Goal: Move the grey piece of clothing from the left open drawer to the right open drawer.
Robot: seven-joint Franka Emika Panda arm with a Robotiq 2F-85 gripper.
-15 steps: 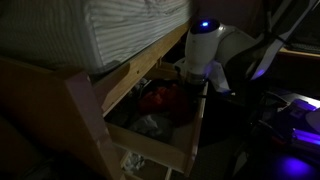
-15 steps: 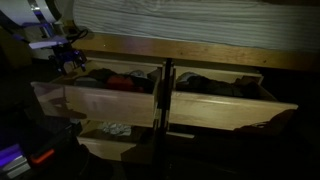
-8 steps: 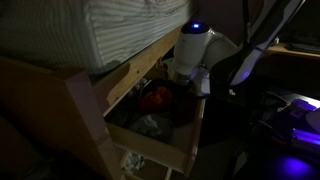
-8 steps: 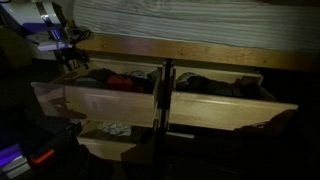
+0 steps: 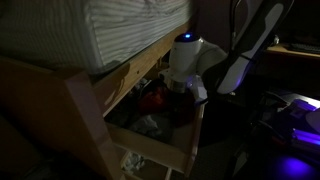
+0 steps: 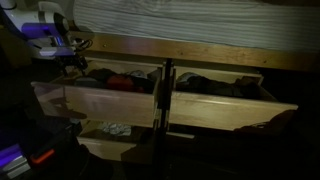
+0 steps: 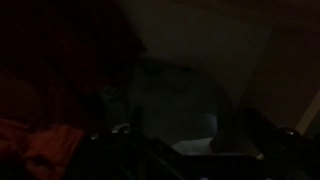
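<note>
The scene is very dark. In an exterior view, two upper drawers stand open under a bed: the left drawer (image 6: 95,100) and the right drawer (image 6: 235,108). The left drawer holds a dark grey piece of clothing (image 6: 97,76) next to a red garment (image 6: 122,81). My gripper (image 6: 72,63) hangs just above the left drawer's back left corner, apart from the clothing. It also shows above the red garment (image 5: 155,98) in an exterior view (image 5: 186,95). In the wrist view, grey cloth (image 7: 170,100) lies below the jaws, which look apart and empty, with red cloth (image 7: 40,145) at lower left.
A striped mattress (image 6: 190,25) overhangs the drawers. A lower drawer (image 6: 112,145) is also open and holds pale patterned cloth (image 6: 115,129). The right drawer holds dark clothes (image 6: 205,83). A post (image 6: 165,95) divides the two drawers. Lit equipment (image 5: 295,110) stands beside the arm.
The arm has swung toward the bed and the gripper has dropped closer over the left drawer. The clothing has not moved.
</note>
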